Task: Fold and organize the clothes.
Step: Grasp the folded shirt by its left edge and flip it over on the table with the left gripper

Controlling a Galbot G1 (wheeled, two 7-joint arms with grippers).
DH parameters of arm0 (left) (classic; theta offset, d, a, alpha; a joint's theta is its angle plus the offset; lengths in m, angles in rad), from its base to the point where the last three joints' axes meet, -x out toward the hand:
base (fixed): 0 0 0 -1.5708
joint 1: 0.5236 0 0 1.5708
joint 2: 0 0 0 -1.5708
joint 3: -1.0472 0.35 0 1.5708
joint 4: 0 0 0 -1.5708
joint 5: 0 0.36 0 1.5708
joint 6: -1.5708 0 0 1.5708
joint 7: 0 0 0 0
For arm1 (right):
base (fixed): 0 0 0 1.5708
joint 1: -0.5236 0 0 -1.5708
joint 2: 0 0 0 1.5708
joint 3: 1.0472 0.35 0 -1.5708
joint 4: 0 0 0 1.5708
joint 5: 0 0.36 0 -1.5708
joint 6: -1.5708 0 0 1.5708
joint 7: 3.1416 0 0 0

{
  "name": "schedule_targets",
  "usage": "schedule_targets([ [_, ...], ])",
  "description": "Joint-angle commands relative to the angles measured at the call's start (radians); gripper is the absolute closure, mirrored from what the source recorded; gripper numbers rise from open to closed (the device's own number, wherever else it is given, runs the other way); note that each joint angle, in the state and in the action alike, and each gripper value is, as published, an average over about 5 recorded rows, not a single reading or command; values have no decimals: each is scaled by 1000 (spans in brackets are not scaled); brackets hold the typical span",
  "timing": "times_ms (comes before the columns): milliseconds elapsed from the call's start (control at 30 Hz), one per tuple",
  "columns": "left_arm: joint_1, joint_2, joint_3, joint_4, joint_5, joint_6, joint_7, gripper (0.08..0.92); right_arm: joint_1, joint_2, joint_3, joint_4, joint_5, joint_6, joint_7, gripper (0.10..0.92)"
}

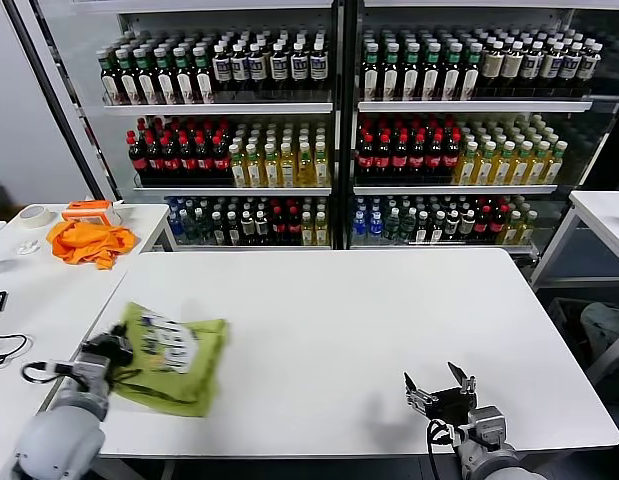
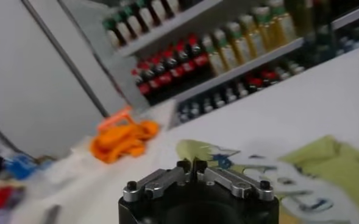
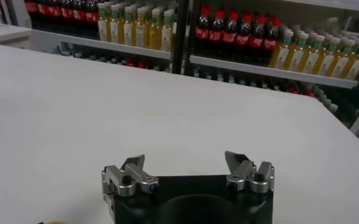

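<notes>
The lime-green T-shirt (image 1: 174, 360) is moving, held up by my left gripper, folded into a small bundle, with a white printed patch on top, over the front left of the white table (image 1: 369, 320). My left gripper (image 1: 117, 345) is at the bundle's left edge, its fingers shut with a sliver of green fabric pinched between the tips. In the left wrist view the gripper (image 2: 192, 164) sits right at the shirt (image 2: 331, 164). My right gripper (image 1: 441, 383) is open and empty near the table's front right edge. In the right wrist view it (image 3: 183, 161) has only bare tabletop in front of it.
An orange cloth (image 1: 87, 240) and a tape roll (image 1: 34, 215) lie on a side table at the far left; the cloth also shows in the left wrist view (image 2: 121, 140). Shelves of bottles (image 1: 329, 130) stand behind the table. Another white table (image 1: 604, 215) is at the right.
</notes>
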Motion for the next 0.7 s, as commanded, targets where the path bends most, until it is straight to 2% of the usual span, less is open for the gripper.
schedule_targets([
  [33, -25, -35, 125, -186, 47, 21, 0, 902, -6, -1, 5, 7, -6, -1, 0, 203],
  [133, -80, -110, 312, -199, 30, 21, 4, 902, -13, -1, 13, 13, -8, -1, 0, 203],
  [267, -147, -213, 469, -206, -20, 20, 12, 902, -22, 0, 27, 21, -11, -3, 0, 203],
  [467, -276, -329, 548, -117, -136, 20, 8, 902, -31, 5, 43, 22, -14, -3, -1, 203],
  [700, -318, -400, 605, -39, -157, 20, 0, 902, -32, 7, 49, 23, -15, -3, -2, 203],
])
